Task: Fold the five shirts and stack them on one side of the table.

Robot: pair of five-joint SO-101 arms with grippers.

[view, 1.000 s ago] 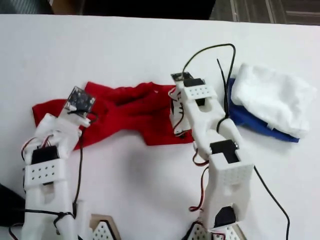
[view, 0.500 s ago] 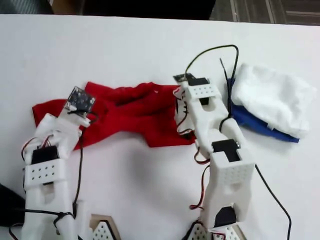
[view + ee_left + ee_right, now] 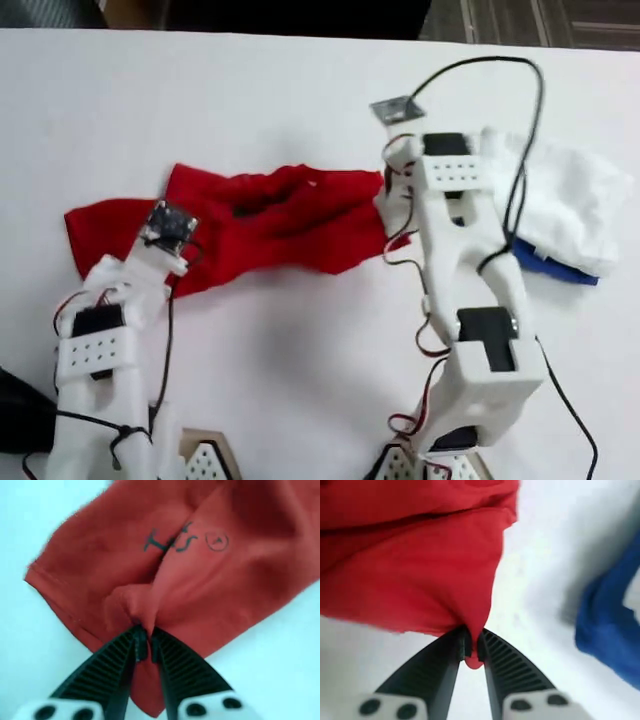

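Observation:
A crumpled red shirt point(image 3: 270, 215) lies stretched across the middle of the white table point(image 3: 300, 90). My left gripper point(image 3: 145, 639) is shut on a pinched fold near the left end of the red shirt point(image 3: 165, 570), close to a dark printed mark. At the opposite end my right gripper point(image 3: 471, 642) is shut on a corner of the red shirt point(image 3: 415, 565), lifting it slightly. In the high view the left arm point(image 3: 110, 330) stands at the left and the right arm point(image 3: 460, 230) at the centre right. A folded white shirt point(image 3: 565, 200) rests on a folded blue shirt point(image 3: 555, 265) at the right.
The blue shirt point(image 3: 610, 630) lies close beside my right gripper. A dark object point(image 3: 15, 415) sits at the table's left front edge. Black cables point(image 3: 500, 70) loop above the right arm.
My right gripper has moved away from the table's front and to the right, pulling its end of the red shirt and stretching the cloth. The left arm has shifted slightly toward the front.

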